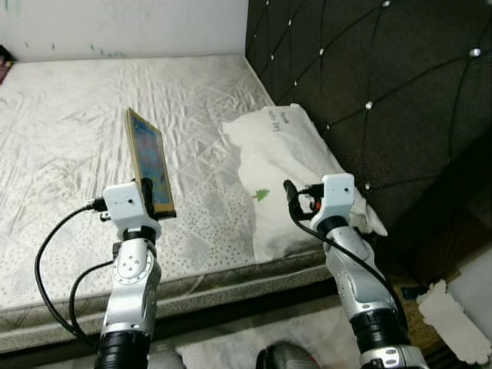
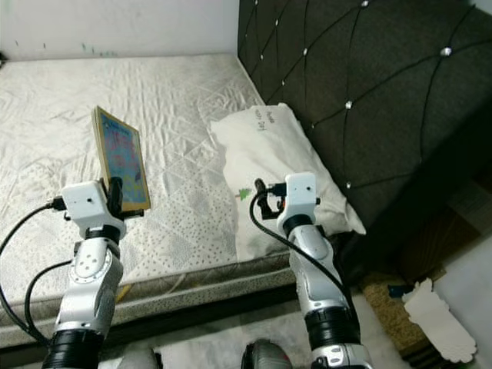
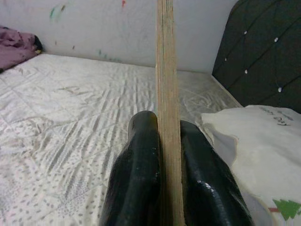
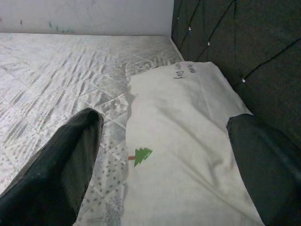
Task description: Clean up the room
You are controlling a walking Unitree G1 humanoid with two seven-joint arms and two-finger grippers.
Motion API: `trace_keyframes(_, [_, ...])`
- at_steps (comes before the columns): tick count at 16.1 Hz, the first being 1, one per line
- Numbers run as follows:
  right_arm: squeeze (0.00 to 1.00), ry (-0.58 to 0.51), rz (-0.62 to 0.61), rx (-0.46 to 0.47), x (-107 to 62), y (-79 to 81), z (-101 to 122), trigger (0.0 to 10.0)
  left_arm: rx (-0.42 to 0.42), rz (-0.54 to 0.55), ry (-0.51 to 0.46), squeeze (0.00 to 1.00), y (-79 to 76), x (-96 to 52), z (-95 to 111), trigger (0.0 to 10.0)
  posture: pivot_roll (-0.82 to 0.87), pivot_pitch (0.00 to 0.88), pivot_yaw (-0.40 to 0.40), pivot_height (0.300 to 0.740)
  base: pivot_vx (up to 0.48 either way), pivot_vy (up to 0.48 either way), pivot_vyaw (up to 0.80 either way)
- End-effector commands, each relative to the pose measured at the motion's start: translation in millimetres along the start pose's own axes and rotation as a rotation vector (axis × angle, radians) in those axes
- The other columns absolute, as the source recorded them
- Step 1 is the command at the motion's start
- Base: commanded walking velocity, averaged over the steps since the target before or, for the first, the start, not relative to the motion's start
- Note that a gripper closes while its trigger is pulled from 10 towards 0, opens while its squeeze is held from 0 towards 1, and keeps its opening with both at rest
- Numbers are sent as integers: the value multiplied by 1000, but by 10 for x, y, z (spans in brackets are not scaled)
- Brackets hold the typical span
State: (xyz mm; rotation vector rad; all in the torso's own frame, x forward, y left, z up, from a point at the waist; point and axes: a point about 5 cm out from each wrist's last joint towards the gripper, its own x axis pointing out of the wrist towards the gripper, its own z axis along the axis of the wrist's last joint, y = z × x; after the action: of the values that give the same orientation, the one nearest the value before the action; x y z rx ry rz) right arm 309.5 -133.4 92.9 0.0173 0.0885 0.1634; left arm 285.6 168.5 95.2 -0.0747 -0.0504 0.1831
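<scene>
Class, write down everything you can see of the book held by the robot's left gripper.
The book is thin and flat, with a colourful cover in blue and pink and a tan edge that looks like board. It stands upright on its edge above the mattress, clamped at its lower end between the two black fingers of the left gripper. Nothing else touches it.

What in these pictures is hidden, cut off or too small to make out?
- Writing on the pillow: too small, head views.
- Book cover picture: edge-on in the left wrist view, angled and small in the head views.
- Purple cloth: cut by the left wrist view's edge.
- White object on the floor: cut by the edge.
</scene>
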Motion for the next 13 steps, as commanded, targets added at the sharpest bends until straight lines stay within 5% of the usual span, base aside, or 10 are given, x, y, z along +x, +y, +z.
trace_keyframes(1, [0, 1, -1, -9, 0, -5, 17, 10000, 4, -5, -27, 0, -29, 17, 60, 10000, 85, 0, -48, 641, 0, 0, 0])
trace_keyframes(13, [0, 12, 4, -13, 0, 8, -4, 10000, 25, 41, -33, 0, 90, 49, 77, 10000, 86, 0, -47, 626, 0, 0, 0])
